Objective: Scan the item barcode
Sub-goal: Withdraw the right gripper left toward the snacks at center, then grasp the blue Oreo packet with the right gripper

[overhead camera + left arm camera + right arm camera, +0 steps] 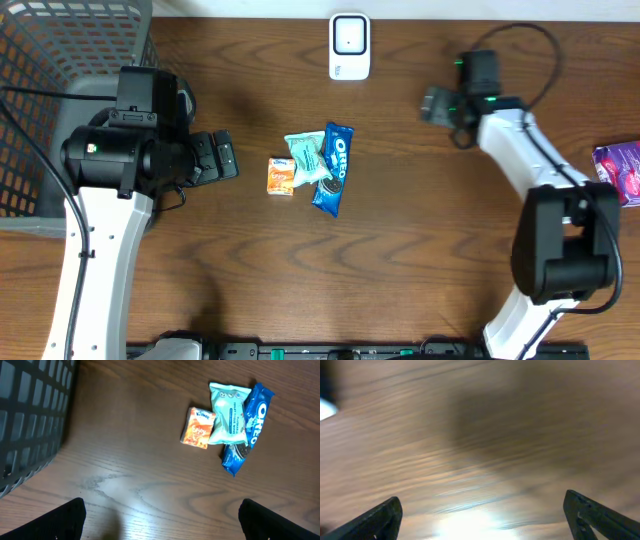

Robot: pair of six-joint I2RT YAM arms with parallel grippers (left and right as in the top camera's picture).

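Three snack packs lie together mid-table: an orange packet (281, 175), a mint-green packet (308, 157) and a blue Oreo pack (334, 168). A white barcode scanner (349, 45) stands at the far edge. My left gripper (226, 157) is open just left of the packs, which show ahead of it as the orange packet (198, 427), mint-green packet (228, 413) and Oreo pack (248, 425). Its fingers (67, 520) hold nothing. My right gripper (430, 103) is to the right of the scanner. In its own blurred view the right gripper (485, 520) is open over bare wood.
A grey mesh basket (60, 60) fills the far left corner, and its wall (30, 420) shows in the left wrist view. A purple pack (620, 170) lies at the right edge of the table.
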